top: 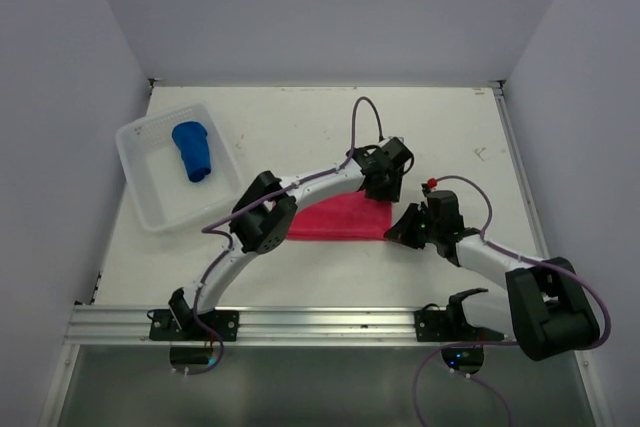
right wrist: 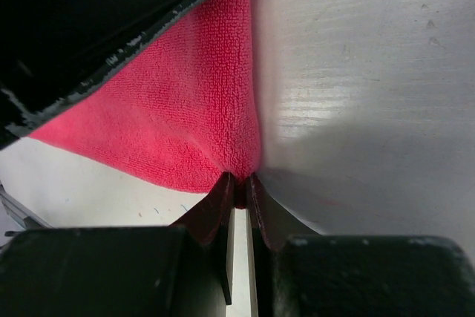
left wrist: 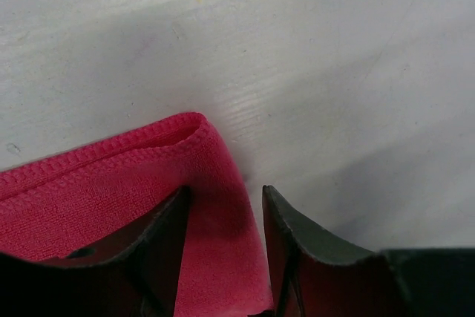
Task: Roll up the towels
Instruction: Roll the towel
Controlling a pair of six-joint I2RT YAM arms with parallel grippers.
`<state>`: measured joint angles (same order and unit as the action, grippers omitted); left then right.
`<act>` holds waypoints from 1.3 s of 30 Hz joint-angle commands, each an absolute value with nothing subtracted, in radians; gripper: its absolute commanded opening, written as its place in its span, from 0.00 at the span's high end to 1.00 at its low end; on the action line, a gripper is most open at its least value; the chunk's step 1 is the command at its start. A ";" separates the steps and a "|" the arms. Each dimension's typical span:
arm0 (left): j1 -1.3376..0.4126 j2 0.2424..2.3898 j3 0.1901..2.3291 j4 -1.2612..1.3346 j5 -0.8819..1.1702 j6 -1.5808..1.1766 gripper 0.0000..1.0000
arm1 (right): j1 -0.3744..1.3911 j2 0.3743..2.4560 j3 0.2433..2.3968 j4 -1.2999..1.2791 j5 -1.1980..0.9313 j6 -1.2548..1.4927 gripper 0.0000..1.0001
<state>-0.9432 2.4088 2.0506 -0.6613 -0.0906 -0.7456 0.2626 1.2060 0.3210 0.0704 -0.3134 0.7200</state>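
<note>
Flat pink towel [top: 335, 219], long axis left-right, blue towel [top: 192, 150] seemingly rolled

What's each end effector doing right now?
Left end effector: open, straddling the pink towel edge.
Right end effector: shut on pink towel corner.
</note>
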 commanded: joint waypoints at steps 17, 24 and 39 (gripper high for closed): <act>-0.950 2.545 2.201 -0.861 -0.206 -0.750 0.64 | 0.262 1.134 0.345 -0.080 -0.253 0.647 1.00; -0.950 2.574 2.247 -0.890 -0.177 -0.750 0.75 | 0.270 1.149 0.440 -0.199 -0.256 0.542 1.00; -0.890 2.405 2.125 -0.658 -0.020 -0.834 0.84 | 0.386 1.135 0.486 -0.294 -0.081 0.488 1.00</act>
<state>-0.9127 2.4771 2.1696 -0.7410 -0.0490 -0.8131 0.3580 1.1511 0.4507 -0.2195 -0.1432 0.5144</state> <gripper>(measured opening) 0.184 0.098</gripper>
